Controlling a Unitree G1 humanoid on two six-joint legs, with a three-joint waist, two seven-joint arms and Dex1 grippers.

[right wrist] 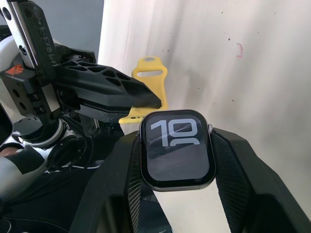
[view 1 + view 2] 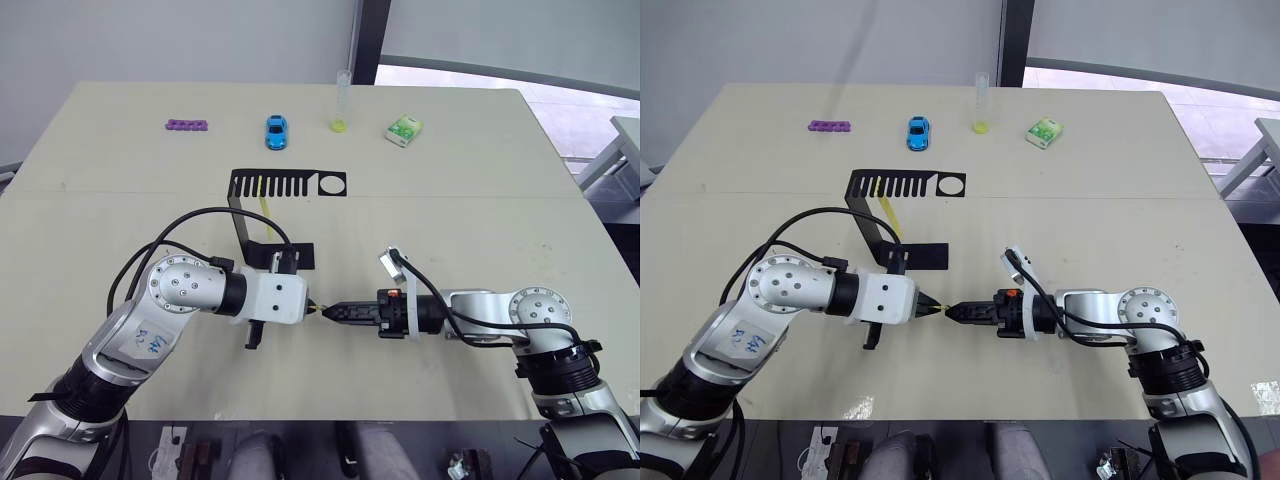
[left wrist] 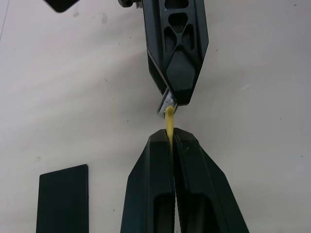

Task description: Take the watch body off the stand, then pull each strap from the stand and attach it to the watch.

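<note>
My right gripper [image 2: 334,312] is shut on the watch body [image 1: 177,148], a square black case whose screen shows white digits. My left gripper [image 2: 317,310] is shut on a yellow strap [image 1: 148,90], and its fingers [image 3: 155,184] pinch one end of it. The strap's tip [image 3: 169,119] meets the edge of the watch body, where both grippers come tip to tip in front of the stand. The black stand [image 2: 245,225] rises just behind them. Another yellow strap [image 2: 265,210] hangs from the stand's slotted top plate [image 2: 290,185].
Along the far side of the table [image 2: 120,200] lie a purple block [image 2: 187,125], a blue toy car [image 2: 276,131], a clear tube with a yellow tip [image 2: 341,105] and a green box [image 2: 404,130]. Black cables [image 2: 190,225] loop over my left arm.
</note>
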